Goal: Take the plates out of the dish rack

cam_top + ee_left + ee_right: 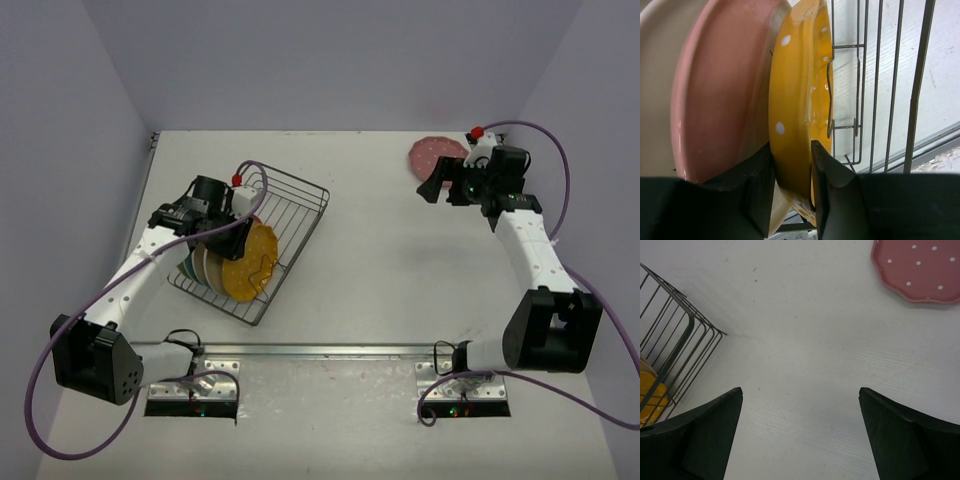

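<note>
On your left, the left gripper reaches down into the dish rack. The rack sits skewed on the table, with its plates standing on edge at the near end. In the left wrist view the two fingers straddle the rim of the orange-yellow plate, one on each face, with the rim running up between them. Both look to be touching it, so the jaws are closed on that plate, though you cannot judge how firmly from this angle. A pink-faced plate leans just beside it, on the side away from the open wires.

Over on your right, the right gripper hovers above bare table, jaws spread wide with nothing between them. The pink dotted plate lies flat on the table just beyond it, clear of both fingers.
</note>
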`<action>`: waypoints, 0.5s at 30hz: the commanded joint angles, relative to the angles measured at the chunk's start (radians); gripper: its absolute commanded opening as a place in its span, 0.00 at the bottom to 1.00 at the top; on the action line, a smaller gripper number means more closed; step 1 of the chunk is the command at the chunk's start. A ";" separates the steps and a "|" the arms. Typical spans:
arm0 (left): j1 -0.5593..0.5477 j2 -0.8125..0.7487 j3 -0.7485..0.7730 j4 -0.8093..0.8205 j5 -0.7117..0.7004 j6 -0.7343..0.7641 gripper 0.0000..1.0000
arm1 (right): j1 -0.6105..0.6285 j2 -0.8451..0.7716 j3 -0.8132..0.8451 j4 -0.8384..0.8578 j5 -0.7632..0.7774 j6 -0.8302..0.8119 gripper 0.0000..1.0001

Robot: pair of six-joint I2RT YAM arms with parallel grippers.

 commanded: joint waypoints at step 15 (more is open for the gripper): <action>-0.003 -0.047 0.245 0.005 -0.186 -0.056 0.00 | 0.091 -0.116 -0.048 0.095 -0.186 -0.115 0.99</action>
